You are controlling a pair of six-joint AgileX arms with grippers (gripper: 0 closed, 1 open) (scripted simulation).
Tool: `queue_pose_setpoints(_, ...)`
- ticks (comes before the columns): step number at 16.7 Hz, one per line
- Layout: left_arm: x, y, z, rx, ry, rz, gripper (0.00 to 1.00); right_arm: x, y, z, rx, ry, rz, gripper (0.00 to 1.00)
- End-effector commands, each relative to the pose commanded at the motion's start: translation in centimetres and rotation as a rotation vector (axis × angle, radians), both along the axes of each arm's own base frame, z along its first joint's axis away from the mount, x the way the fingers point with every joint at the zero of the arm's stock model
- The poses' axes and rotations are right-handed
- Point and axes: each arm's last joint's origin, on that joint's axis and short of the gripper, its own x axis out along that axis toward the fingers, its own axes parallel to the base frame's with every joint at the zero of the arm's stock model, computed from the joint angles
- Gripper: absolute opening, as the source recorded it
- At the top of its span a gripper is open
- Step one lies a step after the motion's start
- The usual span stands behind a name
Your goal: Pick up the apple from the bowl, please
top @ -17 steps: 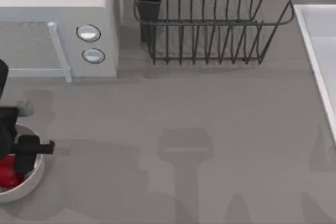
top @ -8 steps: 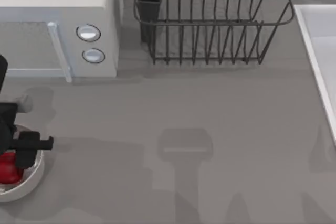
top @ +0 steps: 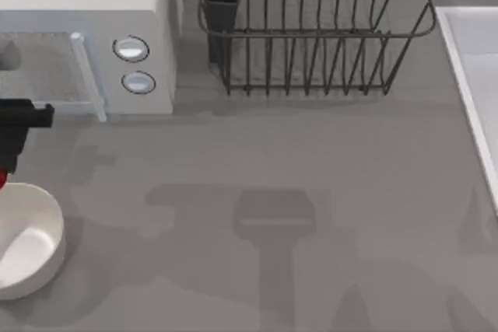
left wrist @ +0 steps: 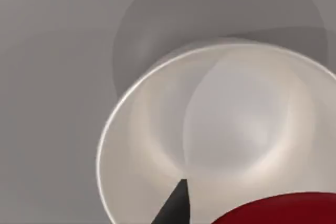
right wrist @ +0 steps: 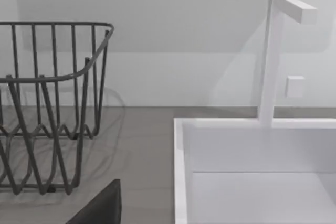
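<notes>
Now the apple is out of the bowl, held up by the left gripper.

Top view: the left gripper (top: 15,141) sits at the left edge of the tabletop (top: 296,161), just behind the off-white bowl (top: 47,250) and in front of the microwave (top: 85,36); a sliver of red apple (top: 2,178) shows under it, and the bowl looks empty. Left wrist view: the apple (left wrist: 283,211) hangs above the bowl (left wrist: 131,145), with one dark finger (left wrist: 176,205) beside it, so the fingers appear closed on the fruit. Right wrist view: a dish rack (right wrist: 47,108) and sink (right wrist: 252,171) lie ahead; whether the right arm's fingers are open, I cannot tell. To finish well, I would keep the squeeze steady and lift straight up, clear of the rim.
</notes>
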Motion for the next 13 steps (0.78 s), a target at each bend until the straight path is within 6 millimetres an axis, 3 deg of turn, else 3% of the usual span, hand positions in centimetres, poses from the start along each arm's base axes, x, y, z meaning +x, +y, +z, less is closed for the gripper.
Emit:
queue_pose_setpoints(3,-1.0,0.0,6.1,0.000,0.003,0.000,0.00,0.0,0.0,0.0,0.000,0.000,0.000,1.00)
queue_pose_setpoints(6,-2.8,0.1,10.5,-0.001,-0.020,0.000,0.00,0.0,0.0,0.0,0.000,0.000,0.000,1.00)
queue_pose_setpoints(9,-3.8,0.1,12.3,-0.001,-0.037,0.001,0.00,0.0,0.0,0.0,0.000,0.000,0.000,1.00)
queue_pose_setpoints(13,-3.7,0.3,12.2,0.000,-0.034,0.003,0.00,0.0,0.0,0.0,0.000,0.000,0.000,1.00)
